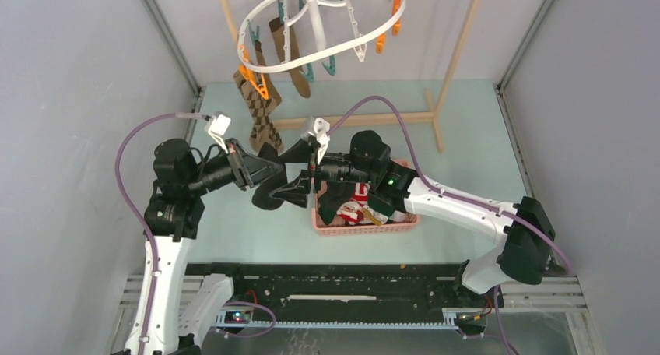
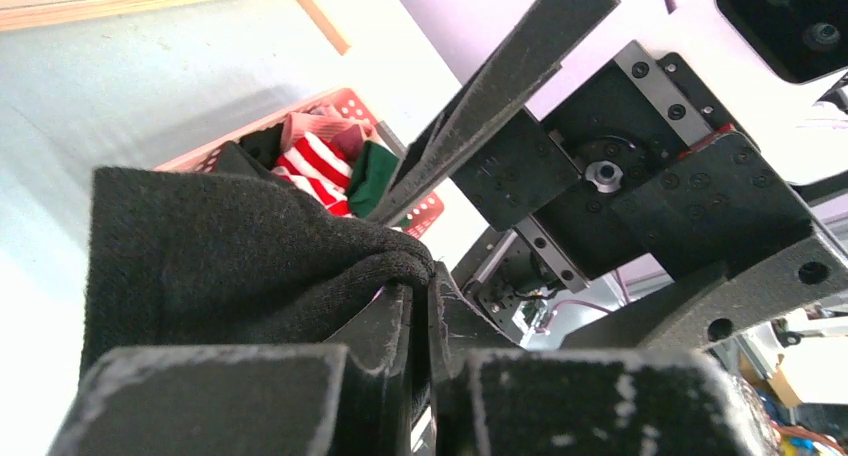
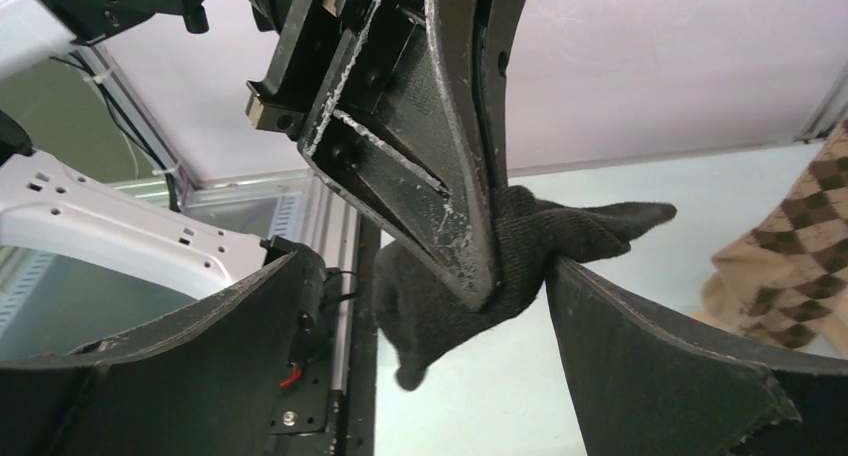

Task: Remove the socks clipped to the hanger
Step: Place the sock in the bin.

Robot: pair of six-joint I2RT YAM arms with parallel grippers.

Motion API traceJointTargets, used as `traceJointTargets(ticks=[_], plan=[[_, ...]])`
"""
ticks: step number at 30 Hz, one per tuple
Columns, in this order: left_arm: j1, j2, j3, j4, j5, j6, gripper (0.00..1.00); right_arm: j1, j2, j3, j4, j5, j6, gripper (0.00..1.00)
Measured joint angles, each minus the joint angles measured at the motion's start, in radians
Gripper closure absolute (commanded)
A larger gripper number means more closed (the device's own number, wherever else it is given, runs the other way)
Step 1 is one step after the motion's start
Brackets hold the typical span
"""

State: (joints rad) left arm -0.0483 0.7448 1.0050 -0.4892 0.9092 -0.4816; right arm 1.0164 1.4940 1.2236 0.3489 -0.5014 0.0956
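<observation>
The left fingers are pinched shut on a black sock. They grip a bunched fold near the middle, and the rest droops limp above the counter. Up behind them, an argyle sock and a brown sock hang clipped to the hanger. The black sock looks light, soft and stretchy, so it wants a firm pinch on a thick fold, not a loose edge. The right fingers stand wide apart, straddling that fold, and one seems to touch it. Further right, the pink basket holds a heap of socks.
</observation>
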Motion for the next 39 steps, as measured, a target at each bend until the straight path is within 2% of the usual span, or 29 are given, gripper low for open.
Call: traceJointTargets(ticks=[5, 16, 23, 25, 26, 28, 29, 31, 33, 34, 39], plan=[[0.0, -0.003, 0.003, 0.0, 0.034, -0.018, 1.0, 0.017, 0.002, 0.0, 0.037, -0.002, -0.058, 0.09], [0.0, 0.0, 0.037, 0.025, 0.092, -0.104, 1.0, 0.052, 0.004, -0.006, 0.024, 0.03, -0.117, 0.14], [0.0, -0.006, 0.055, 0.045, 0.107, -0.135, 0.97, 0.052, 0.004, -0.047, 0.037, 0.018, -0.104, 0.46], [0.0, -0.008, 0.061, 0.053, 0.113, -0.146, 0.94, 0.051, 0.004, -0.047, 0.054, 0.008, -0.089, 0.6], [0.0, -0.008, 0.062, 0.055, 0.115, -0.148, 0.92, 0.051, 0.004, -0.047, 0.065, 0.002, -0.081, 0.7], [0.0, -0.01, 0.063, 0.06, 0.116, -0.152, 0.82, 0.05, 0.004, -0.047, 0.093, -0.016, -0.056, 0.98], [0.0, -0.01, 0.063, 0.06, 0.116, -0.155, 0.71, 0.049, 0.004, -0.047, 0.106, -0.024, -0.047, 1.0], [0.0, -0.012, 0.063, 0.061, 0.117, -0.163, 0.35, 0.048, 0.003, -0.047, 0.122, -0.036, -0.026, 1.0], [0.0, -0.012, 0.065, 0.06, 0.116, -0.179, 0.06, 0.045, 0.002, -0.047, 0.128, -0.046, -0.007, 1.0], [0.0, -0.012, 0.067, 0.06, 0.117, -0.171, 0.01, 0.043, 0.0, -0.047, 0.128, -0.051, 0.001, 1.0], [0.008, 0.007, 0.127, 0.037, 0.114, -0.168, 0.0, 0.023, -0.013, -0.052, 0.1, -0.061, 0.04, 1.0]])
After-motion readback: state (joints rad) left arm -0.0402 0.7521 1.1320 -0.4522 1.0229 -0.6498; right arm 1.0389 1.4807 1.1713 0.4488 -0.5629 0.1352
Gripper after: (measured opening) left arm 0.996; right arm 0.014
